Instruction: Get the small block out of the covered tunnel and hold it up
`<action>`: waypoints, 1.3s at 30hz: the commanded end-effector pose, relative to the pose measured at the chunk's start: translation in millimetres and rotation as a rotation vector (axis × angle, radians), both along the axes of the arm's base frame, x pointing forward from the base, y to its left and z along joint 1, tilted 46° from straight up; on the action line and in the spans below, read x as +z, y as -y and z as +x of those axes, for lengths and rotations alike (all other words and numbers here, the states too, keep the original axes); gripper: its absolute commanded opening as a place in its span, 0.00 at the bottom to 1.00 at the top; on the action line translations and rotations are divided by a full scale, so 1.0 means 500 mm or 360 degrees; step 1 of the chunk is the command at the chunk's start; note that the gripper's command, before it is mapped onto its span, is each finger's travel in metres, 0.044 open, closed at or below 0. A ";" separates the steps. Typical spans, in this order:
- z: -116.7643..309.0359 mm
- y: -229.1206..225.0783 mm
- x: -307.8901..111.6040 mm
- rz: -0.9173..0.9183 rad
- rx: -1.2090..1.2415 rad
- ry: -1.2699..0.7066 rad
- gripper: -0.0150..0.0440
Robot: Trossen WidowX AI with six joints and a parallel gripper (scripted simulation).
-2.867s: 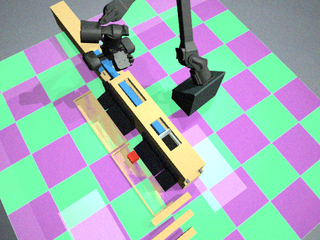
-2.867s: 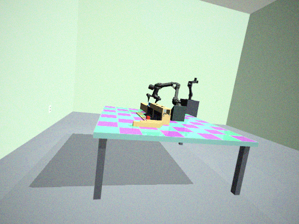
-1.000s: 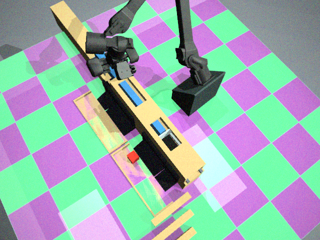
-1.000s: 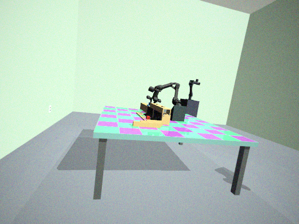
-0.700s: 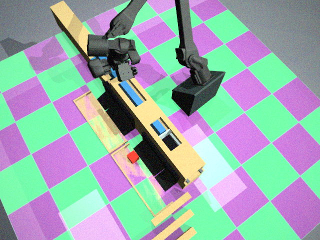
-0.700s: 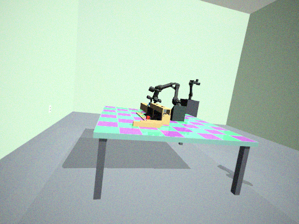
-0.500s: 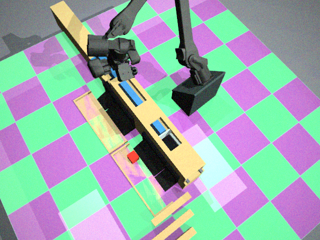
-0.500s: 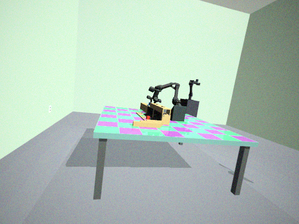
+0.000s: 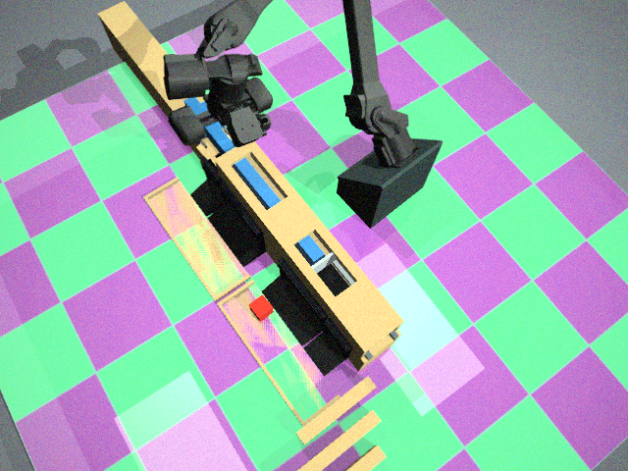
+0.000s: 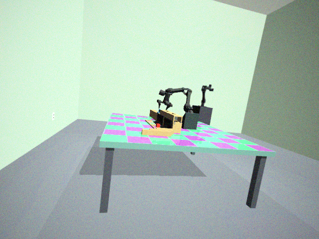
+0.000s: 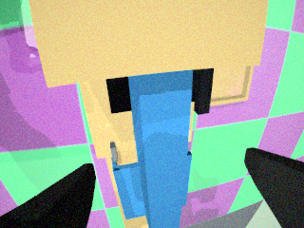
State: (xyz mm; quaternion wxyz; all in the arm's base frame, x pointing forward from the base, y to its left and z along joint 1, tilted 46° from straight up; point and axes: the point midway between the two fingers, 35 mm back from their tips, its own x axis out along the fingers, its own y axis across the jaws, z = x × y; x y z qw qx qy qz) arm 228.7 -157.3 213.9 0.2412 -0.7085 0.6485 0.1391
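My end effector (image 9: pixel 215 132) (image 10: pixel 163 110) (image 11: pixel 173 165) is released, its two fingertips spread wide on either side of the blue handle (image 9: pixel 219 136) (image 11: pixel 163 157), with nothing grasped. The handle runs between them, apart from both in my wrist view, and goes into the near end of the tan covered tunnel (image 9: pixel 293 223) (image 10: pixel 178 117) (image 11: pixel 152 38) just ahead of me. Through the tunnel's nearer top slot I see a blue bar lying lengthwise; through the farther one, the end of a blue piece beside a pale grey frame (image 9: pixel 324 262).

The red block (image 9: pixel 261 308) (image 10: pixel 157 125) is out of the tunnel, well ahead of my end effector and off to the tunnel's open side. It rests in a shallow tan tray (image 9: pixel 235 291), near that tray's crosspiece, and is not held up. Farther off, past the tunnel's far end, tan strips (image 9: pixel 337 411) (image 10: pixel 157 132) lie side by side on the checkered worktop (image 9: pixel 122 298) (image 10: pixel 185 149). Behind me a long tan beam (image 9: pixel 139 50) (image 10: pixel 153 114) continues roughly in line with the tunnel. I can read no label, brand or writing on any of it.
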 end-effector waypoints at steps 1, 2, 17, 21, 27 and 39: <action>0.000 0.002 0.002 0.0004 0.0002 0.0000 1.00; 0.000 0.008 0.009 0.0013 0.0009 -0.0001 1.00; 0.000 0.041 0.014 0.0039 0.0031 -0.0001 1.00; 0.000 0.050 0.005 0.0039 0.0031 -0.0001 1.00; -0.001 0.064 -0.008 0.0037 0.0031 -0.0001 1.00; -0.001 0.073 -0.013 0.0032 0.0024 0.0007 0.73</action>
